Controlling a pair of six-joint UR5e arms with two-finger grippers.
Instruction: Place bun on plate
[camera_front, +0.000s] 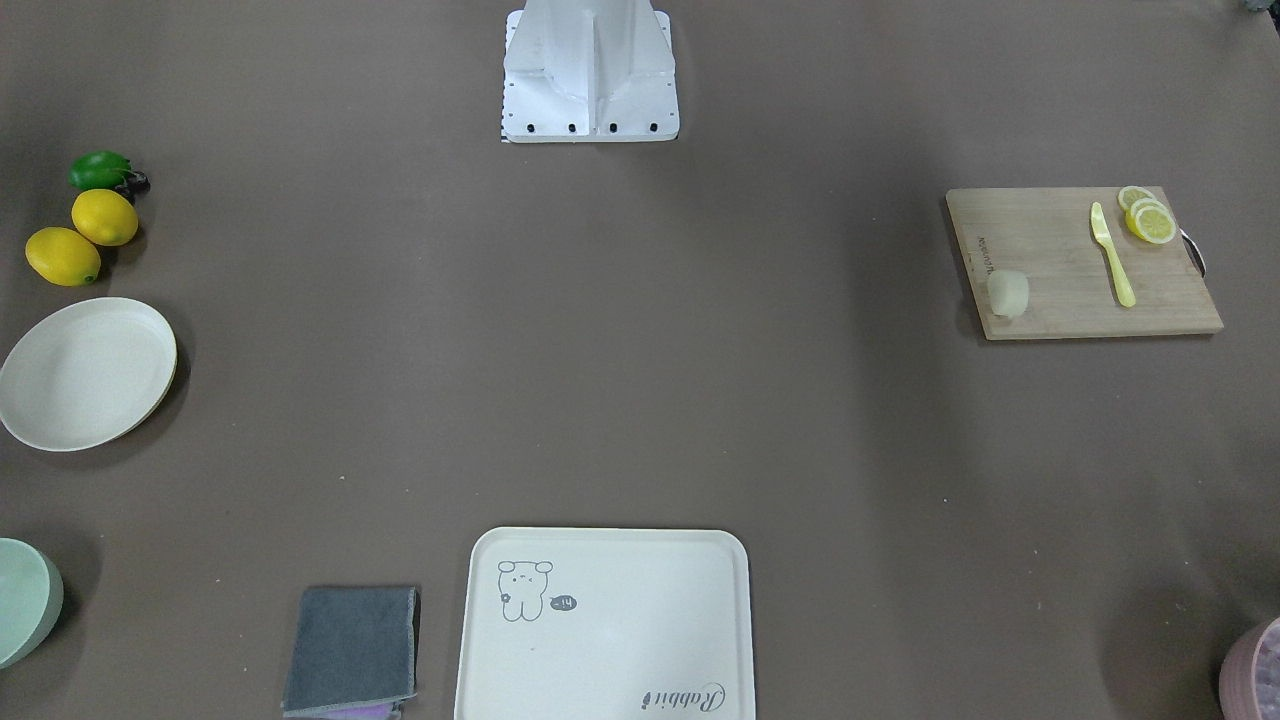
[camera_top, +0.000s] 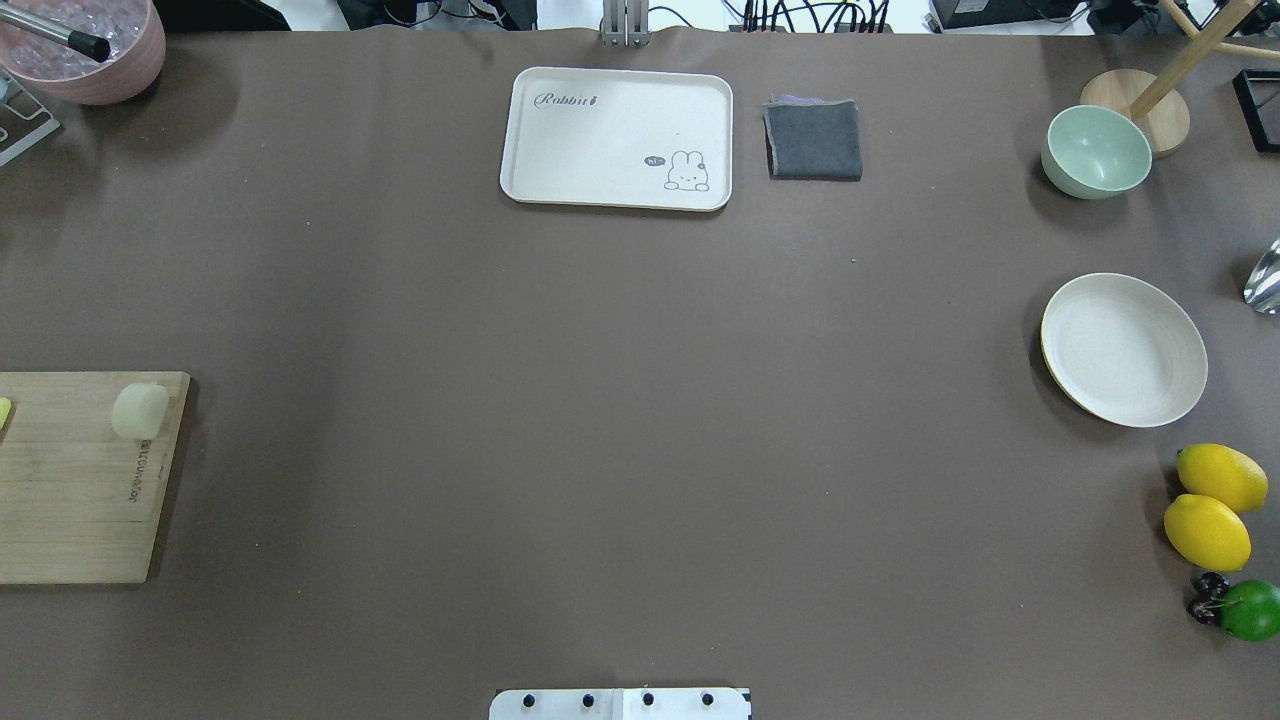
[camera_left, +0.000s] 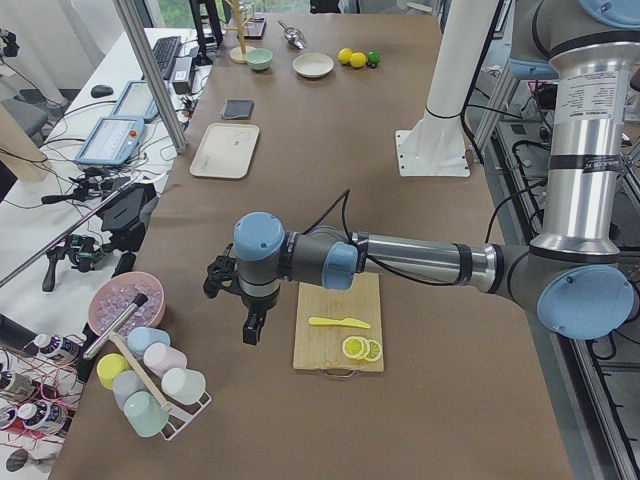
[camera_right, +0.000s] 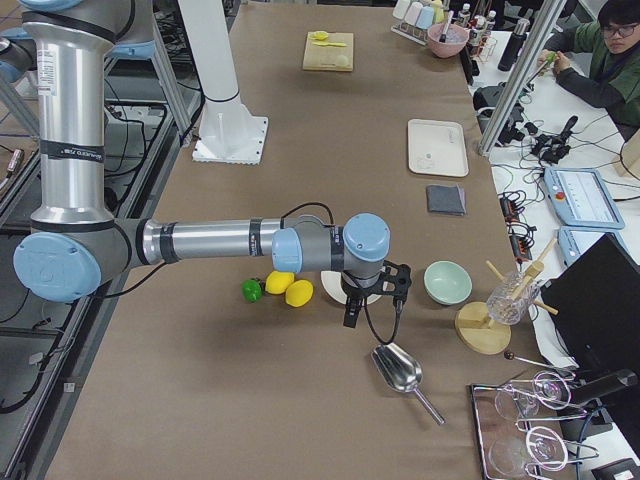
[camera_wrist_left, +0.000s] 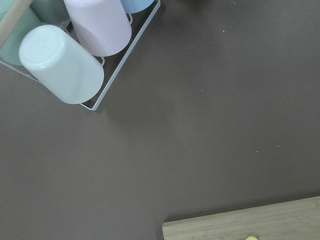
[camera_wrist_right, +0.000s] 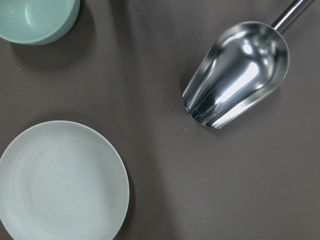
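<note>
Bun (camera_front: 1008, 293) is seated on cutting board (camera_front: 1080, 270), well apart from plate (camera_front: 88, 372). Opening of L pincer (camera_left: 253, 330) & R pincer (camera_right: 352, 312) cannot be determined.

On the cream tray (camera_top: 610, 140) I read one word in dark script near a corner, "Rabbit"; beside its rabbit drawing (camera_top: 687, 172) sits a small dark speech bubble (camera_top: 654, 160) that seems to say "hi", though it is tiny from my cameras; the wooden cutting board (camera_top: 70, 500) carries a burnt-in brand line (camera_top: 133, 470) along one edge, too small to read; the left arm (camera_left: 590, 110) and the right arm (camera_right: 70, 140) wear printed bands I cannot make out.
</note>
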